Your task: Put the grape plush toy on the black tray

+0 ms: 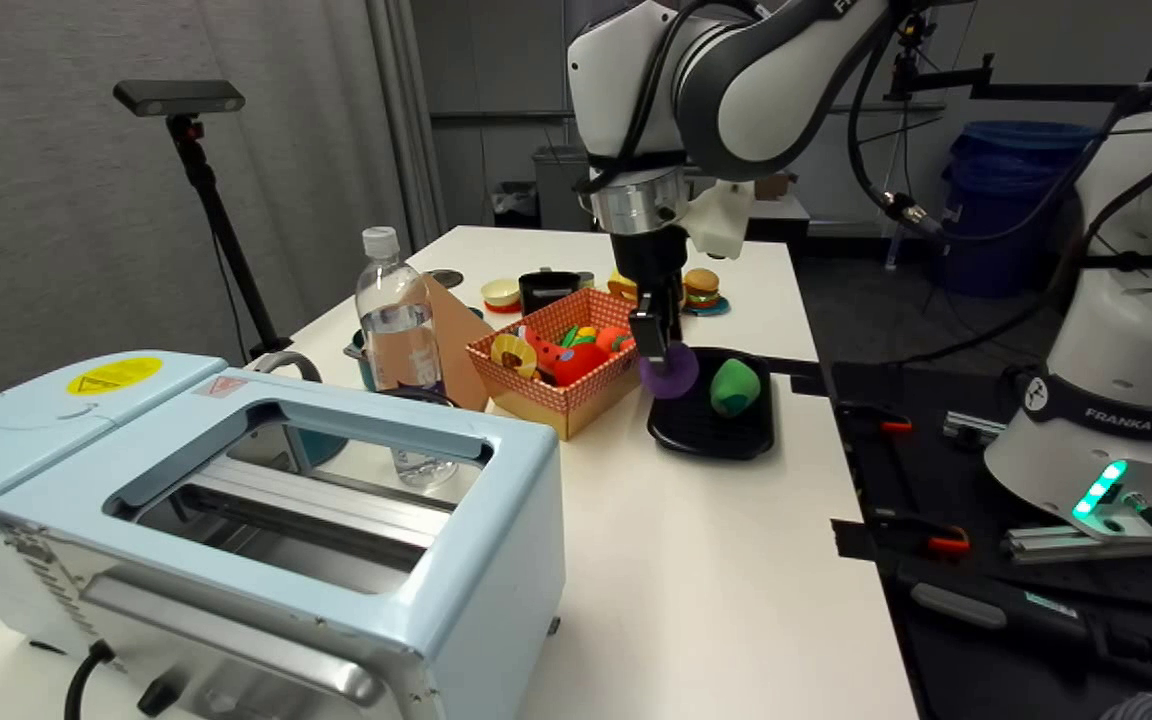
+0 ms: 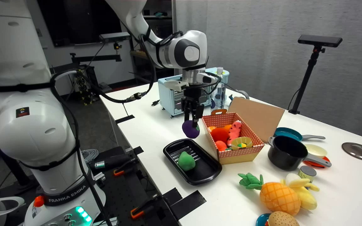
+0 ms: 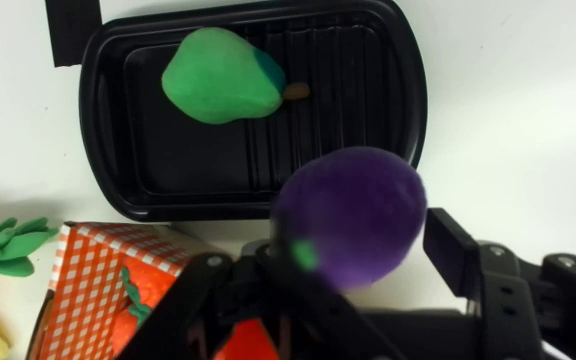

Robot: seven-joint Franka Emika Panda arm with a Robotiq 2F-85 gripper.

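- Gripper (image 2: 191, 121) points down above the white table (image 1: 706, 570), near one end of the black tray (image 3: 193, 165).
- Fingers (image 3: 449, 252) hold the grape plush toy (image 3: 363, 200) between them, one on each side; the finger nearer the checked box (image 2: 243, 157) is blurred in the wrist view.
- Grape plush toy: dark purple, rounded, small green patch by that blurred finger. Held in the air near the tray's box-side corner; it hides part of the rim there in the wrist view. Cannot tell whether it is directly above the rim or just outside it.
- Black tray: flat on the table, ridges across one part of its floor. Green toy (image 3: 215, 75) lies inside on its side, brown stem over the ridges.
- Checked box: stands just beside a long side of the tray; red, pink and yellow toy foods (image 2: 220, 135) heaped inside.
- In an exterior view: pineapple toy (image 2: 280, 197) and banana toy (image 2: 308, 198) side by side; black pot (image 2: 278, 162) just beside a teal pan (image 2: 287, 133), lid (image 2: 359, 151) apart from both.
- In both exterior views: light blue toaster oven (image 1: 496, 545), water bottle (image 1: 401, 335) upright near it.
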